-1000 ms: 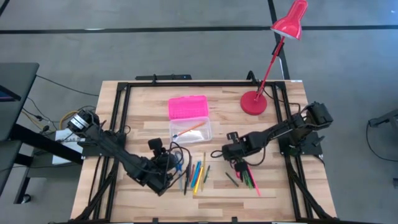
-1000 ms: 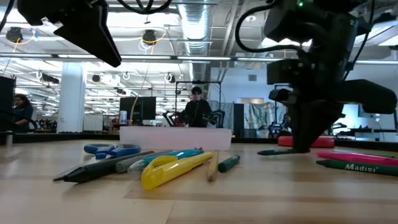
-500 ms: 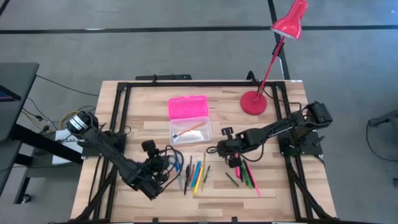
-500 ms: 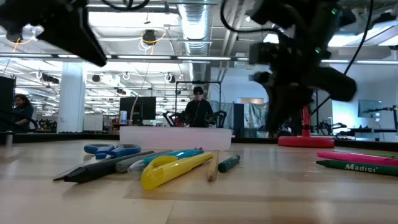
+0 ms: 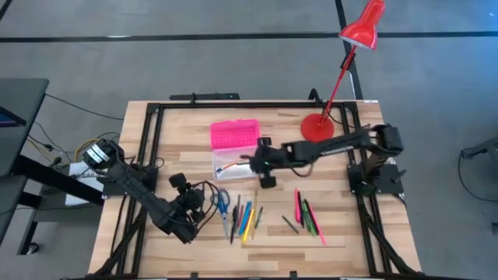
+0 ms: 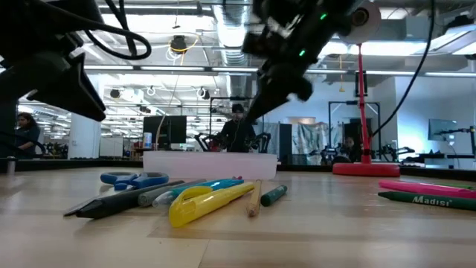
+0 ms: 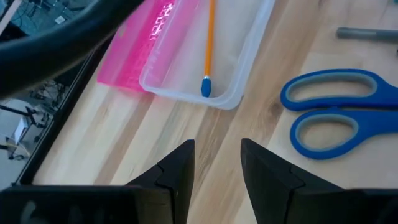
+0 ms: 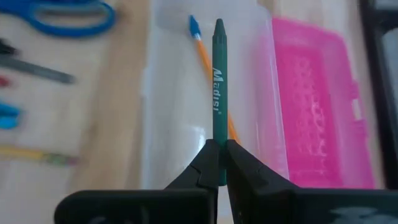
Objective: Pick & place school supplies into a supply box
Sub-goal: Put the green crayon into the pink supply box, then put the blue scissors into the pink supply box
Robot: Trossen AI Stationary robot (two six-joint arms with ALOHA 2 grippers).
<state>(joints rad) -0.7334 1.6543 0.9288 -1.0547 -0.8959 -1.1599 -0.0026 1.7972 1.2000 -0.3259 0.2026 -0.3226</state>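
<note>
Right claw (image 8: pixel 219 163) gripped a green crayon (image 8: pixel 219 99) over the supply box (image 5: pixel 238 162); left claw (image 7: pixel 214 163), released, faced scissors (image 7: pixel 339 112) at three o'clock.

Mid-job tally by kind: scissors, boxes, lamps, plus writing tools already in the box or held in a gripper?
Scissors: 1
Supply box: 1
Red lamp: 1
Orange pencil in the box: 1
Green crayon in the right gripper: 1
Total: 5

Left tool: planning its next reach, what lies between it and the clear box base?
Only bare wooden table separates the left tool from the clear plastic box base, per the left wrist view.
</note>
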